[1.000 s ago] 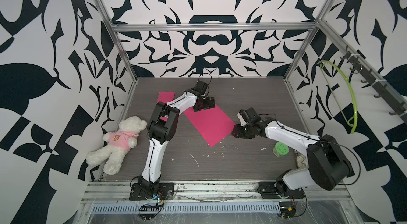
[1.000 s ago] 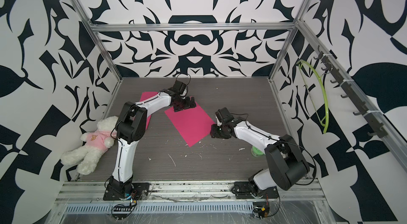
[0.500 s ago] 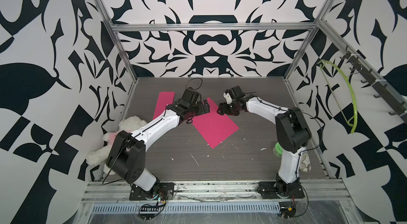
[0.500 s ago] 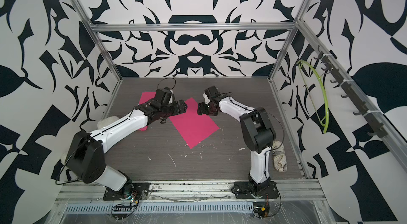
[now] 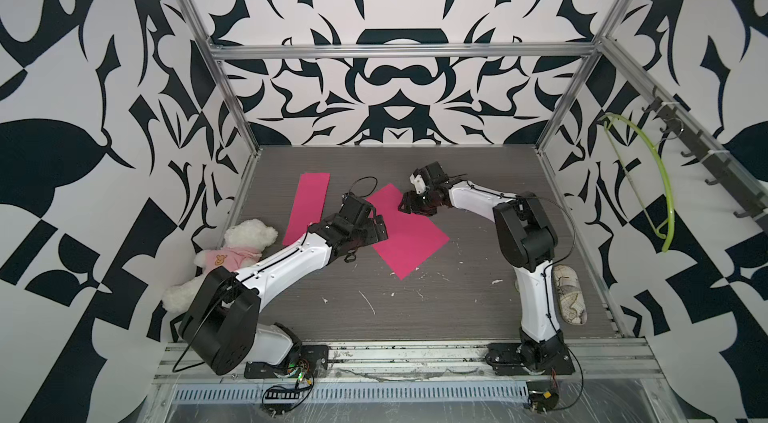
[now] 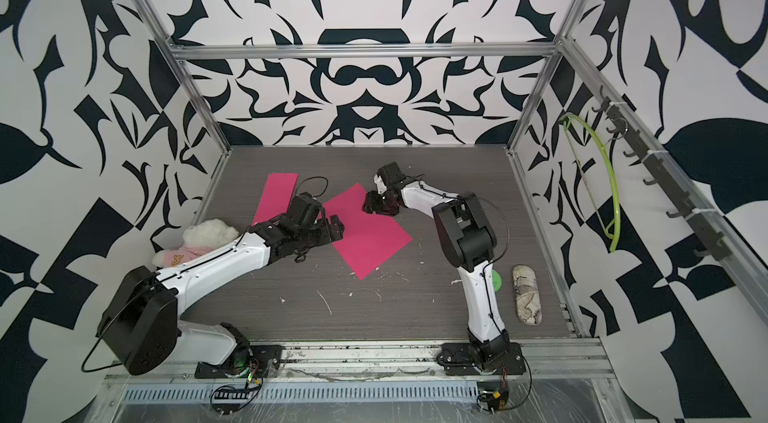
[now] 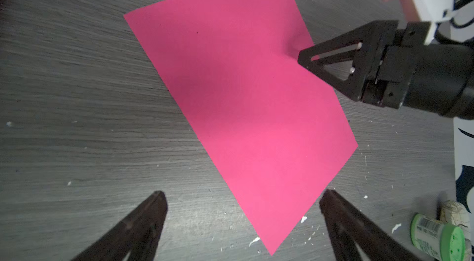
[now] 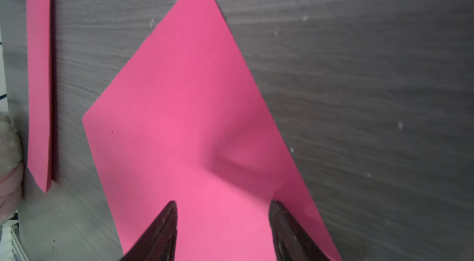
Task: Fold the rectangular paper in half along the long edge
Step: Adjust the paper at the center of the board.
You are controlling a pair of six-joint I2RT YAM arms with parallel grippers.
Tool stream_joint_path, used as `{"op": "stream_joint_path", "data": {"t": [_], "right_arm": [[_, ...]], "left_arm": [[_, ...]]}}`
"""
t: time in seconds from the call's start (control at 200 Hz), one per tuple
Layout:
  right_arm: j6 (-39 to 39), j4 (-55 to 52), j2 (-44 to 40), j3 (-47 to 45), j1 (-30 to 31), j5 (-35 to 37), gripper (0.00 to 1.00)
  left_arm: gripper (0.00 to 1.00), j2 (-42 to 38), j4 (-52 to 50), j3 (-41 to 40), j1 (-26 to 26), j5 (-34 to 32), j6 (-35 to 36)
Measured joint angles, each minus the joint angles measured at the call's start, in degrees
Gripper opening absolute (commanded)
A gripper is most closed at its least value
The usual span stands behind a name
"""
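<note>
The pink rectangular paper [image 5: 409, 234] [image 6: 370, 234] lies flat and askew on the grey table. My left gripper [image 5: 380, 229] [image 7: 243, 195] is open at the paper's left edge, low over the table, with one paper corner [image 7: 272, 247] between its fingers and touching neither. My right gripper [image 5: 409, 209] [image 8: 223, 204] stands at the paper's far edge with its jaws apart and both tips on the sheet. The paper [image 8: 179, 105] buckles into a small ridge just ahead of those tips. From the left wrist view, one of its fingers [image 7: 333, 67] meets the sheet's edge.
A second pink sheet, folded into a narrow strip [image 5: 307, 202] [image 8: 38, 80], lies at the back left. A white teddy bear [image 5: 237, 246] lies against the left wall. A green-lidded jar [image 6: 496, 279] and a patterned case [image 5: 571, 294] lie right of the right arm's base. White scraps dot the table [image 5: 457, 296].
Over the second, my right gripper went from the paper's near right side to its far edge. My left gripper drew back from the far corner to the left edge.
</note>
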Motion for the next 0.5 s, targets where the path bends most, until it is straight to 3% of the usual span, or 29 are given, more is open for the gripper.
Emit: {"op": "stream_joint_path", "data": {"t": [0.5], "right_arm": [[8.2,8.6,-22.1,-32.0,0.2,4.4,0.49]], "left_arm": [[0.99,5.8,0.2,1.1,0.0,2.0,-0.7]]}}
